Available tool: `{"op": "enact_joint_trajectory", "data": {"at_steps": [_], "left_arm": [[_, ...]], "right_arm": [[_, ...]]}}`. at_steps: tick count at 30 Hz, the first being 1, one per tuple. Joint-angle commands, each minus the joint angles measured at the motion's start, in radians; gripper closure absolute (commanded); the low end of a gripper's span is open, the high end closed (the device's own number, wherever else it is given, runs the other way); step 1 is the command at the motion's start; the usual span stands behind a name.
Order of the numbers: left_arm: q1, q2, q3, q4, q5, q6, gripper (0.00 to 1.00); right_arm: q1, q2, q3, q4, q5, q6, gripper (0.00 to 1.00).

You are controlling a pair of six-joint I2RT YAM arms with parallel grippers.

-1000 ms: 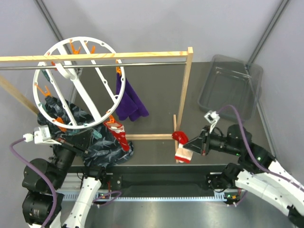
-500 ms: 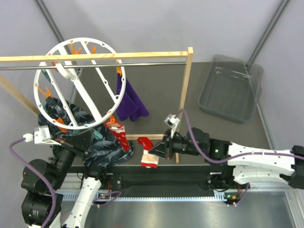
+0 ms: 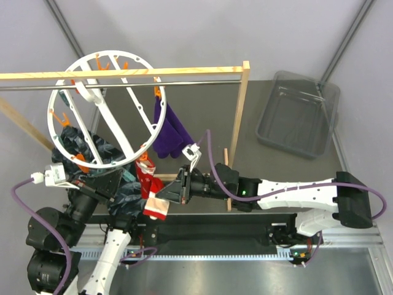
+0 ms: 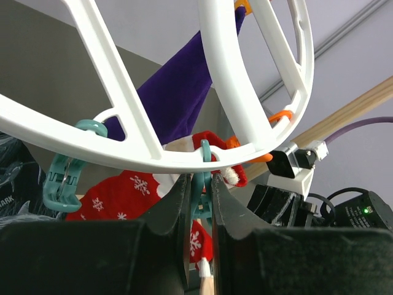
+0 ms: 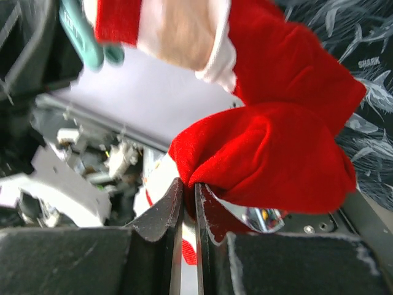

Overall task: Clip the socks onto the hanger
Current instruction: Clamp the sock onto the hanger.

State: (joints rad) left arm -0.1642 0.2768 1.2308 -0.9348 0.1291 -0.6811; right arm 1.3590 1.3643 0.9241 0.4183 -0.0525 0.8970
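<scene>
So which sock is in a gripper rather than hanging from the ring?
The red sock pinched in the right gripper. The other red sock and the purple sock both hang from the white hanger.

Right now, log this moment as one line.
left hand: shut on teal clip of hanger | right hand: shut on red sock, close to hanger | purple sock: hanging from hanger rim

hanger [image 4: 147, 153]: was smooth, glossy white plastic.
teal clip [image 4: 200, 184], between left fingers [image 4: 159, 209]: was satin plastic.
red sock [image 5: 276, 160], between right fingers [image 5: 156, 215]: was fuzzy fleece cloth.
both fingers pairs: were matt black.
purple sock [image 3: 171, 132]: was plush cloth.
rack [image 3: 241, 110]: was bare matt wood.
</scene>
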Motion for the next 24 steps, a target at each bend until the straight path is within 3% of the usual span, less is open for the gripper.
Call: {"op": "enact_joint_trajectory", "data": {"at_steps": [1,7,24], "left_arm": [[0.003,-0.010,0.013,-0.035,0.059,-0.003,1.00],[0.005,-0.013,0.013,-0.019,0.081,-0.006,1.00],[0.006,-0.025,0.021,-0.006,0.113,-0.009,1.00]], "right_arm": [[0.011,-0.030,0.035,0.083,0.106,0.115,1.00],[0.011,-0.027,0.050,0.065,0.218,0.215,1.00],[-0.009,0.128,0.216,0.102,0.108,0.341,1.00]]}}
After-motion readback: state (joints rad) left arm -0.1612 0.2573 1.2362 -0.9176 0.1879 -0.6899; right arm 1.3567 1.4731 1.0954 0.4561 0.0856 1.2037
